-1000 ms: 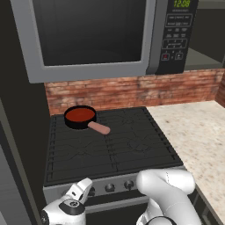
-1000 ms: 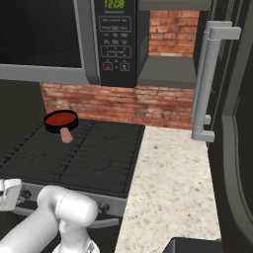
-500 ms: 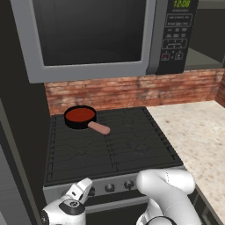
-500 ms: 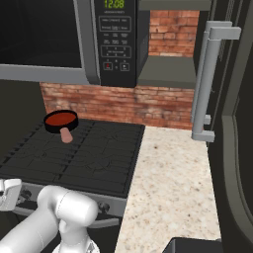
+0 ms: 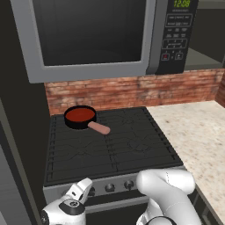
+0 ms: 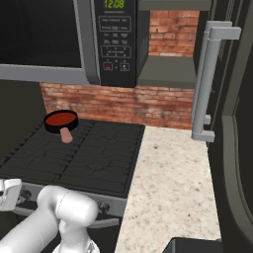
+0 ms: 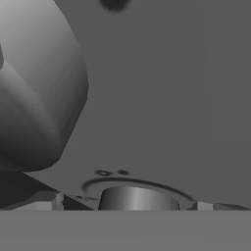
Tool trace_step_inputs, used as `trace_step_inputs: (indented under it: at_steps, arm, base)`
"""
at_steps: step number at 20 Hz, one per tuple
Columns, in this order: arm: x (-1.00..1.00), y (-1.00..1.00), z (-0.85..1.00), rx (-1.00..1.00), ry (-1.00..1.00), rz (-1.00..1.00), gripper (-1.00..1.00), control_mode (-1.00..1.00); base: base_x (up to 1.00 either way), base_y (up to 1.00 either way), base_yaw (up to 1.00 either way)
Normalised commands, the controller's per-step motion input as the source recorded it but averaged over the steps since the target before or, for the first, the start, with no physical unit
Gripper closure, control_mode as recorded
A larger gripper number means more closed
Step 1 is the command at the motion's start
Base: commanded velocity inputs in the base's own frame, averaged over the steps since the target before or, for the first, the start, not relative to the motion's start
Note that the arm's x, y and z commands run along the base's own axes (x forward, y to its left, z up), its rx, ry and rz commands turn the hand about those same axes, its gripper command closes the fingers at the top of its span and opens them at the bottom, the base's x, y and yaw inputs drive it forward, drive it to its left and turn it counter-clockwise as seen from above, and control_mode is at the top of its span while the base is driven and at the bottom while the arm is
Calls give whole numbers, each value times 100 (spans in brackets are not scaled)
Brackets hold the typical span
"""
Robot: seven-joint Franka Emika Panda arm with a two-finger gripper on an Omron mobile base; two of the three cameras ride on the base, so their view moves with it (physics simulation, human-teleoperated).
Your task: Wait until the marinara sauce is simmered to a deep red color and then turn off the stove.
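The gripper (image 5: 83, 188) sits low against the stove (image 5: 110, 145) front panel, right at a knob (image 7: 138, 198) on the left; whether the jaws are wide or narrow I cannot tell. The turn-off step seems in hand: next comes gripping and twisting that knob. Farther back, the marinara sauce (image 5: 80, 114) looks deep red in its skillet (image 5: 83, 119) at the rear left burner. Microwave (image 5: 101, 35) overhangs; nothing blocks.

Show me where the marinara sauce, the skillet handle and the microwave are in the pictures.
marinara sauce (image 5: 79, 114): left base view, middle of the red disc in the skillet.
skillet handle (image 5: 99, 128): left base view, middle of the pinkish handle.
microwave (image 6: 115, 43): right base view, on its keypad panel.
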Motion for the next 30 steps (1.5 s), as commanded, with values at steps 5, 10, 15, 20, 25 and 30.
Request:
trace_step_inputs:
  at_steps: [5,10,15,20,25,30]
  arm:
    - [0,0,0,0,0,0,-100,-100]
    - [0,0,0,0,0,0,-100,-100]
    - [0,0,0,0,0,0,-100,-100]
    - [0,0,0,0,0,0,-100,-100]
    - [0,0,0,0,0,0,-100,-100]
    - [0,0,0,0,0,0,-100,-100]
  base:
    - [0,0,0]
    - [0,0,0]
    - [0,0,0]
    - [0,0,0]
    - [0,0,0]
    - [0,0,0]
